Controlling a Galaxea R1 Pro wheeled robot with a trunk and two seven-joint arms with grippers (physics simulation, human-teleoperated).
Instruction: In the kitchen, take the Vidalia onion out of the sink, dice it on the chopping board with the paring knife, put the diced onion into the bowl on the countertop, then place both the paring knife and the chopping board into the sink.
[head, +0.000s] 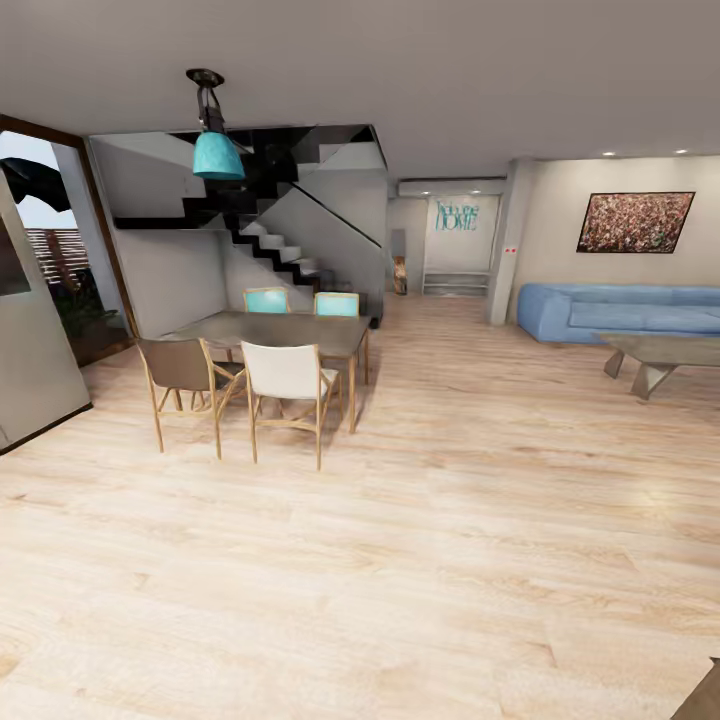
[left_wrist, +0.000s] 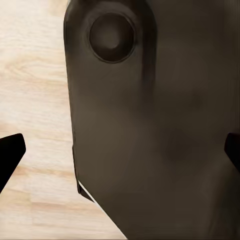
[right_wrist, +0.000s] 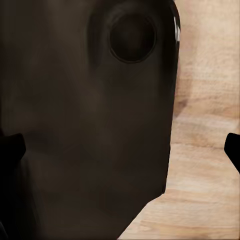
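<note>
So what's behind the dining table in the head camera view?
Behind the dining table stand two teal chairs, their lower parts hidden by the tabletop. Farther back a dark staircase climbs the wall; a teal pendant lamp hangs above.

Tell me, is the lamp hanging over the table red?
No, the hanging lamp above the dining table has a turquoise shade in the head view.

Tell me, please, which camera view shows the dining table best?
The head view: the dining table stands whole, chairs around it, on the wooden floor. The wrist views look at a dark robot part and floor, not the table.
</note>
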